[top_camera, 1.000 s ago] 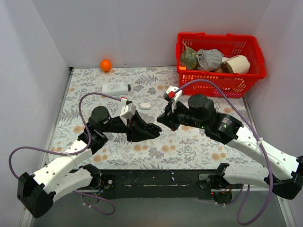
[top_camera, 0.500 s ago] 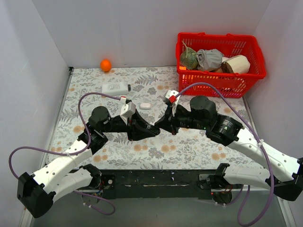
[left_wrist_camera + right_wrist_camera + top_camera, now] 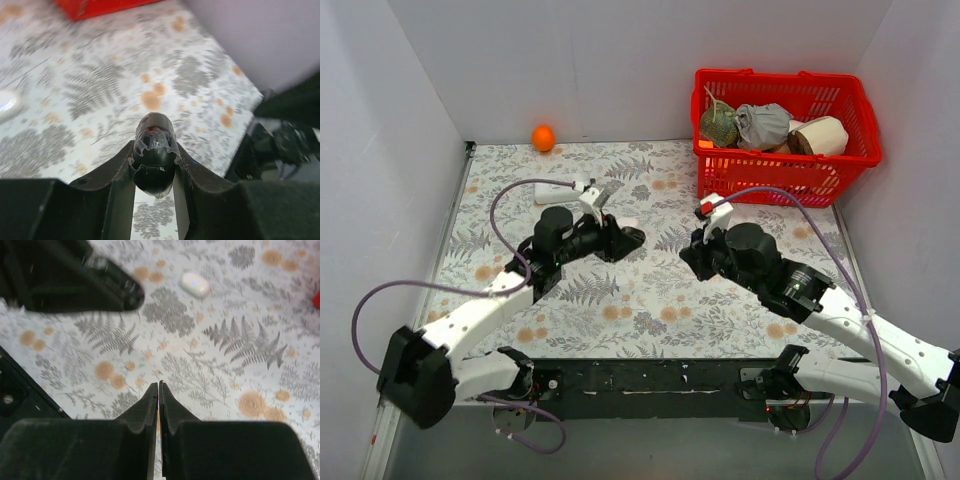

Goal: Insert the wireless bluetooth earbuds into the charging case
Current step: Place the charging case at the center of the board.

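Observation:
My left gripper (image 3: 632,238) (image 3: 155,152) is shut on a black, rounded charging case (image 3: 154,167) that has a scrap of clear film over its top. It holds the case above the flowered mat, left of centre. My right gripper (image 3: 689,258) (image 3: 158,386) hovers over the mat to the right of it, a hand's width away. Its jaws are pressed together with nothing between them. The left arm's dark fingers (image 3: 95,287) show at the upper left of the right wrist view. No earbuds can be made out in any view.
A white oval pebble-like object (image 3: 195,284) (image 3: 626,221) lies on the mat just behind the left gripper. A white bottle (image 3: 556,186) lies farther back left, and an orange ball (image 3: 543,137) is by the back wall. A red basket (image 3: 785,172) of items fills the back right corner.
The two grippers were tip to tip at the centre. Now the left has drawn back and left with the case, and the right has pulled away to the right.

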Robot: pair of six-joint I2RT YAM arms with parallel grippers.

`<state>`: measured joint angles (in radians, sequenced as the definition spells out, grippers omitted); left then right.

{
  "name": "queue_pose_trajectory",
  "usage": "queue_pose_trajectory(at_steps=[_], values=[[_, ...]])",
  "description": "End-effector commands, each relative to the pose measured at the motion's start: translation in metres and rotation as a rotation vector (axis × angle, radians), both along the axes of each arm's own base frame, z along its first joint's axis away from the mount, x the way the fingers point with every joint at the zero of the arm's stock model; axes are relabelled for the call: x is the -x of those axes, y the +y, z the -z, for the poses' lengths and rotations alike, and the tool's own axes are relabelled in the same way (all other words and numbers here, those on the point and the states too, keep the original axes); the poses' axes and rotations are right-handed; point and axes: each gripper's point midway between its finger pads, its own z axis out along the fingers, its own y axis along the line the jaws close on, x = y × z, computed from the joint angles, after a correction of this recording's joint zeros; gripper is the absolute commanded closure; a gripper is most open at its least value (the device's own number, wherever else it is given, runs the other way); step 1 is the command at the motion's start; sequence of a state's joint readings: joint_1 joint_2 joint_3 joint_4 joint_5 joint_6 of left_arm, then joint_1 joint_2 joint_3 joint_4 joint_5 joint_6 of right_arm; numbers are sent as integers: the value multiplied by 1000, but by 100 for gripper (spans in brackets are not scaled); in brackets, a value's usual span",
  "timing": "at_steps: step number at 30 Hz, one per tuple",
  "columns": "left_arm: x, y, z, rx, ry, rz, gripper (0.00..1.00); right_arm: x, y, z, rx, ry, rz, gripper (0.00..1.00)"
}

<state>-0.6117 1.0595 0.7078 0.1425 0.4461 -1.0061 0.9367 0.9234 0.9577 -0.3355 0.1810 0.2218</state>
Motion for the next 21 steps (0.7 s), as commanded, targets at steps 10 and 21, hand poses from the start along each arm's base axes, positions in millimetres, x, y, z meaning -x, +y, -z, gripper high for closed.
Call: queue_pose_trajectory(at_steps=[10,21], values=[[-114,61,136,-46,566,-476,100,22,-7,99,3,185,16,90],[-126,65,191,-194,645,-449,100,20,-9,98,22,162,8,89]])
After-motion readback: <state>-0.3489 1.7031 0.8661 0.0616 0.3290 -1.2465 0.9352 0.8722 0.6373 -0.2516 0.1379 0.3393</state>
